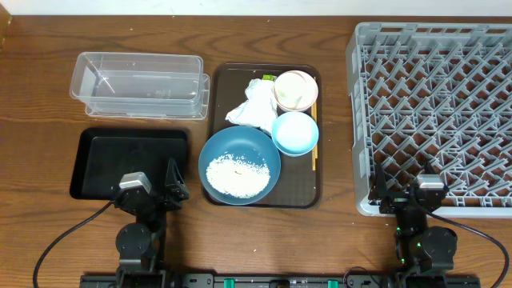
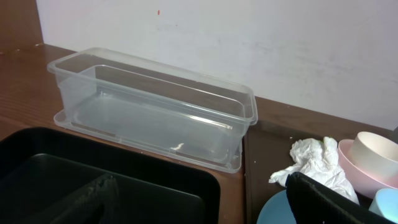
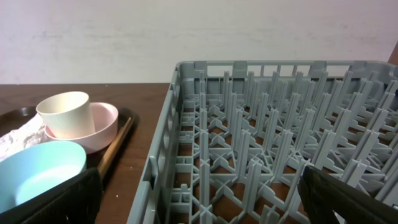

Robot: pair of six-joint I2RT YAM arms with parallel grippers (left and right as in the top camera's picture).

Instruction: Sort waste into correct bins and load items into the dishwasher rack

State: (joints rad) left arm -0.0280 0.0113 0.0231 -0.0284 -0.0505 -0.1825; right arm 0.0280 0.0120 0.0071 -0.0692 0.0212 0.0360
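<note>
Two grippers held apart, empty: left gripper [image 2: 205, 208] at black tray [image 1: 100, 164] edge, right gripper [image 3: 202, 202] at dishwasher rack [image 1: 436, 112] edge. Rice [image 1: 238, 174] contained in dark blue bowl [image 1: 240, 144] on brown serving tray [image 1: 304, 192], crowded by napkin [image 1: 254, 110], cup [image 1: 294, 90], light blue bowl [image 1: 295, 132], chopsticks [image 1: 314, 160]. Clear container [image 1: 140, 84] placed behind black tray.

The left arm [image 1: 142, 210] and the right arm [image 1: 422, 214] were built as compact black bodies, each topped by a small grey block. Thin black cables [image 1: 68, 234] were attached at the grey blocks. Small green lights [image 1: 400, 232] were seen on the right one. The fingers [image 2: 323, 200] were made of matte black plastic.
</note>
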